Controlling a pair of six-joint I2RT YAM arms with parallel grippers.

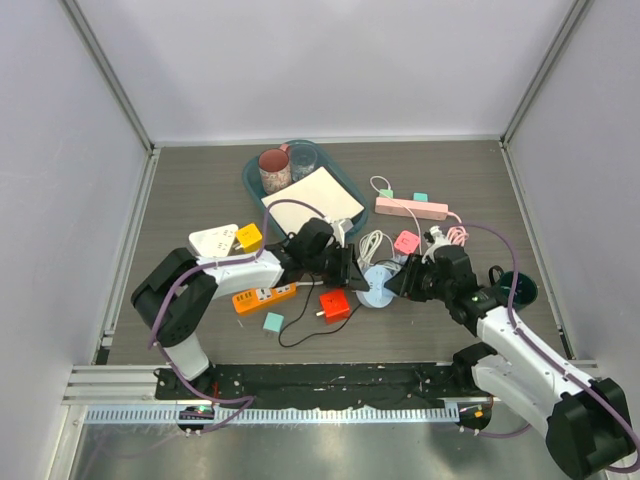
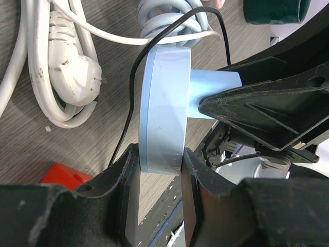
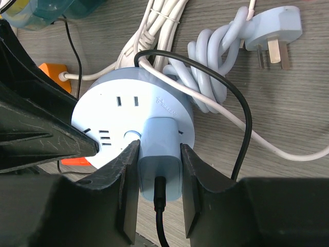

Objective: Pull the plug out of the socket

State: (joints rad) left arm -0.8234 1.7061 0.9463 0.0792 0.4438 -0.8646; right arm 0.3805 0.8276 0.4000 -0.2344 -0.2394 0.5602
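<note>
Left wrist view is showing left gripper [image 2: 159, 157] clamping the round socket [image 2: 164, 103] by its rim. Right wrist view is showing its face, with right gripper [image 3: 159, 152] squeezing the seated plug [image 3: 160, 172].

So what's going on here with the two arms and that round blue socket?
The left gripper is clamped across the rim of the round blue socket, holding it. The right gripper is closed on the pale blue plug that sits in the socket's face. The plug looks fully seated, so it has not yet been pulled out.
</note>
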